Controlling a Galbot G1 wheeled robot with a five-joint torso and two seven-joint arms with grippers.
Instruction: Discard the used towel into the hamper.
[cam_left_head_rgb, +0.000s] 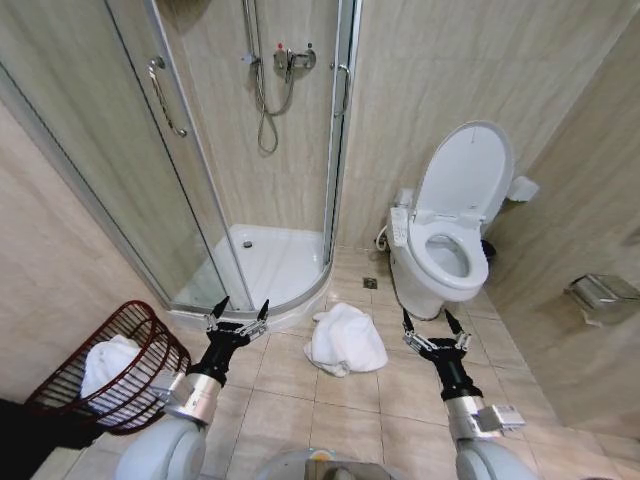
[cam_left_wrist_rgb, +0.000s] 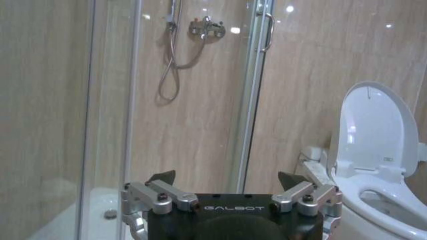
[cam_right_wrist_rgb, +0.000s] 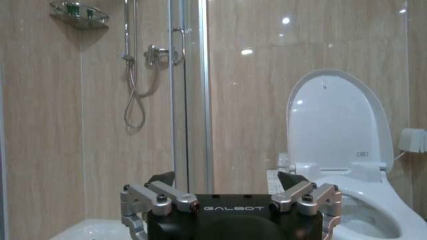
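One crumpled white towel (cam_left_head_rgb: 345, 339) lies on open floor tiles between the empty, wide-spread left gripper (cam_left_head_rgb: 237, 308) and right gripper (cam_left_head_rgb: 430, 321), another inside the hamper (cam_left_head_rgb: 150, 330) against the left wall.

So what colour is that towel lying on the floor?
White. The towel shows best in the head view, crumpled on the beige tiles.

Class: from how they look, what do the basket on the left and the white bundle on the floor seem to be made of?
The dark reddish-brown openwork hamper: probably wire or wicker, thin bars with gaps. The crumpled white towel on the floor tiles: soft cloth, matte, lying in folds.
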